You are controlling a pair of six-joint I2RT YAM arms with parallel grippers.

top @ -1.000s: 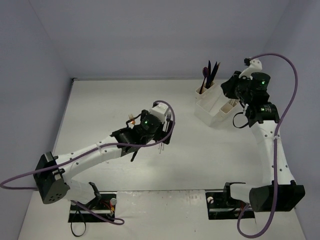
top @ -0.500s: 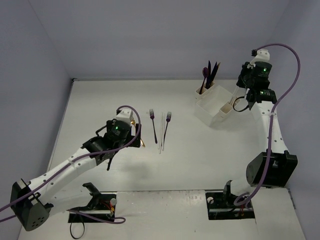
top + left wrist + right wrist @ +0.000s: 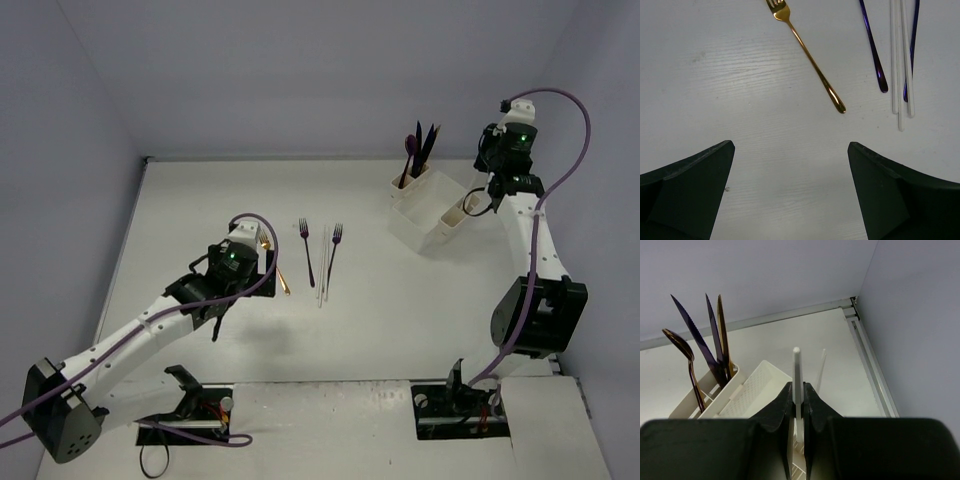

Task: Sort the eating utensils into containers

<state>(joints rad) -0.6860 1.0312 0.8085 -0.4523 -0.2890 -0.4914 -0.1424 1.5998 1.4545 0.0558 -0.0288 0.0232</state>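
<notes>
Lilac-grey walls close in a white table point(image 3: 200, 220). Left of centre on it lie loose utensils, roughly parallel, heads toward the far wall: a gold fork point(image 3: 810, 57), 2 purple forks point(image 3: 308, 252) and, between those 2, a few white sticks point(image 3: 897, 60) packed side by side. The sticks crowd against the right-hand purple fork. The gold fork lies apart from the rest, slanted.

The left gripper point(image 3: 790, 145) hangs over bare table just short of the gold fork's handle end. Its jaws are spread wide and it grasps nothing. From above, it overlaps that fork's middle.

At the far right stands the organizer point(image 3: 415, 228), a tray point(image 3: 760, 385) with a perforated floor and small cups joined to it. The far cup point(image 3: 412, 183) holds 2 dark knives point(image 3: 700, 340), a gold knife point(image 3: 722, 335) and a spoon point(image 3: 687, 362), all upright and leaning outward.

The right gripper point(image 3: 797, 390) is raised over the near cup point(image 3: 458, 215) at the organizer's right end. Its jaws are pinched tight on a white piece point(image 3: 796, 365) that stands upright between them. A second thin white stem point(image 3: 821, 367) rises just beyond it, tilted right. Whether either one's lower end sits in that cup is hidden by the fingers.
</notes>
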